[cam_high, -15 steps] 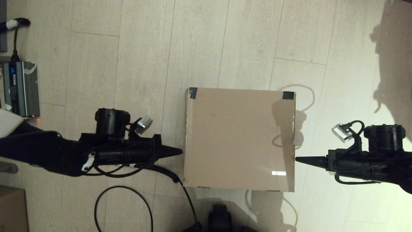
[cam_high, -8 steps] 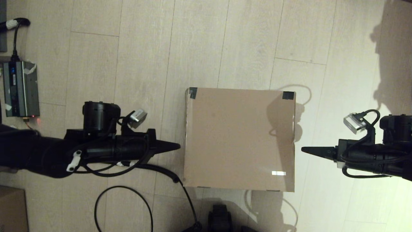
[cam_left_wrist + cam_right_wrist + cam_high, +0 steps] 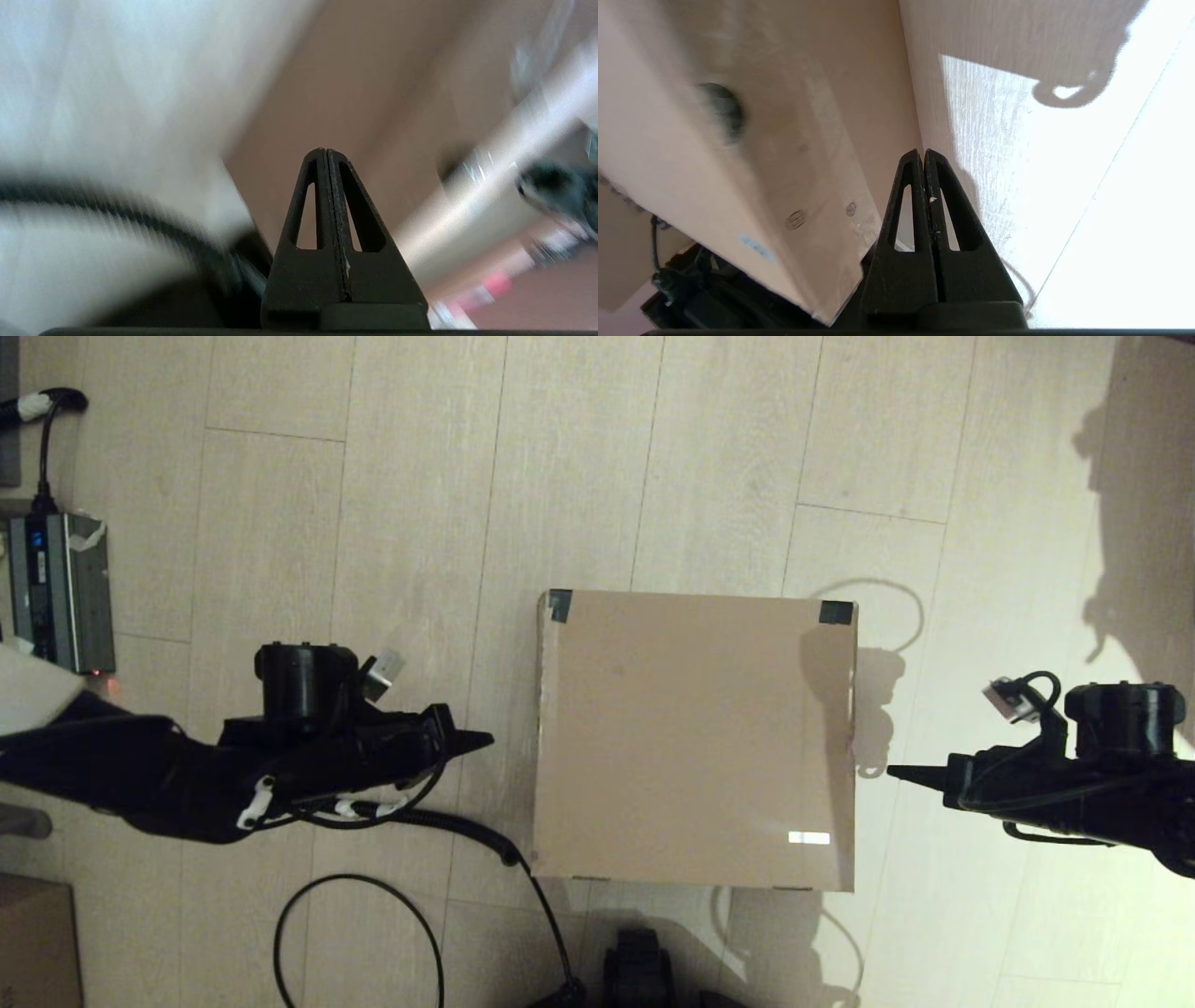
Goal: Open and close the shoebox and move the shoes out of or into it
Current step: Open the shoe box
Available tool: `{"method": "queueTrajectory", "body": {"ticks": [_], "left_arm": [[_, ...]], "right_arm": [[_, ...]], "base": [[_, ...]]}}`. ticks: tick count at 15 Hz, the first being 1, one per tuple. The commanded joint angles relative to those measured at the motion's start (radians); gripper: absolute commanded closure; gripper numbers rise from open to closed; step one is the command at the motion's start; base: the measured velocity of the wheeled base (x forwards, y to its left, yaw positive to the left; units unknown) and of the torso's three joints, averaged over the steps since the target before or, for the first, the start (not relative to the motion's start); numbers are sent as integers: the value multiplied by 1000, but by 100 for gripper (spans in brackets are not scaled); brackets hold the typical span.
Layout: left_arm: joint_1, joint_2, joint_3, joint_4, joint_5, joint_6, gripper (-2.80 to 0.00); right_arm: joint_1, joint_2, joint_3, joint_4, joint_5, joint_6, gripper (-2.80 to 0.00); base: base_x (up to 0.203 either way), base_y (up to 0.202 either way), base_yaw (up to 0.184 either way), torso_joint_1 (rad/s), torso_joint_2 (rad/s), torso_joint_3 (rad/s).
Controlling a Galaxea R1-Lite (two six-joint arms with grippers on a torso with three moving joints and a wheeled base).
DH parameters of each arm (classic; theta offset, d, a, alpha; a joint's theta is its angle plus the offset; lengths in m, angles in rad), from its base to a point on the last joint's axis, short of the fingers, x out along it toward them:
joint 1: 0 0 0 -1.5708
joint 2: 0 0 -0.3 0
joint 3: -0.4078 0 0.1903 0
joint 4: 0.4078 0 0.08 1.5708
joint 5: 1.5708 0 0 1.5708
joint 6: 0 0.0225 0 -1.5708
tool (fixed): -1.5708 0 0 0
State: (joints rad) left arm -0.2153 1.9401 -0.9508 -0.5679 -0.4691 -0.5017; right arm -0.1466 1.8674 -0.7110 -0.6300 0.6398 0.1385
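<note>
Since the earlier frame both our arms have drawn back from the large plain brown cardboard shoebox [image 3: 695, 739]. Our left gripper [image 3: 485, 740] and right gripper [image 3: 894, 772] now stand apart from its left and right sides, fingers pressed together, holding nothing. The box lies on the floor between them, lid shut, dark tape on its far corners. We judge the task still early.

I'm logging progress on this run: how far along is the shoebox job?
Still early: the shoebox lies shut on the floor, lid flat. In hand: nothing; the left pincer and right pincer are shut, off its two sides, not touching. No shoes in view, so what is left to do is unclear.
</note>
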Motion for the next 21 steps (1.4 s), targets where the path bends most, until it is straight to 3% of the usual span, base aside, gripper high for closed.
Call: {"method": "queueTrajectory", "body": {"ticks": [1, 5, 10, 15, 21], "left_arm": [[-4, 143, -60, -66, 13, -1, 0], [-50, 234, -149, -94, 15, -1, 0], [-113, 246, -164, -92, 17, -3, 0], [-139, 156, -162, -88, 14, -36, 0], [-153, 22, -155, -49, 14, -66, 0]], "right_arm": [[17, 66, -20, -6, 2, 1, 0], [91, 148, -24, -73, 7, 4, 0], [136, 137, -8, -76, 20, 49, 0], [133, 12, -8, -75, 115, 247, 0], [133, -128, 17, -32, 120, 309, 0]], "base": [[0, 0, 0, 0, 0, 0], [0, 0, 0, 0, 0, 0], [0, 0, 0, 0, 0, 0], [0, 0, 0, 0, 0, 0], [0, 0, 0, 0, 0, 0]]}}
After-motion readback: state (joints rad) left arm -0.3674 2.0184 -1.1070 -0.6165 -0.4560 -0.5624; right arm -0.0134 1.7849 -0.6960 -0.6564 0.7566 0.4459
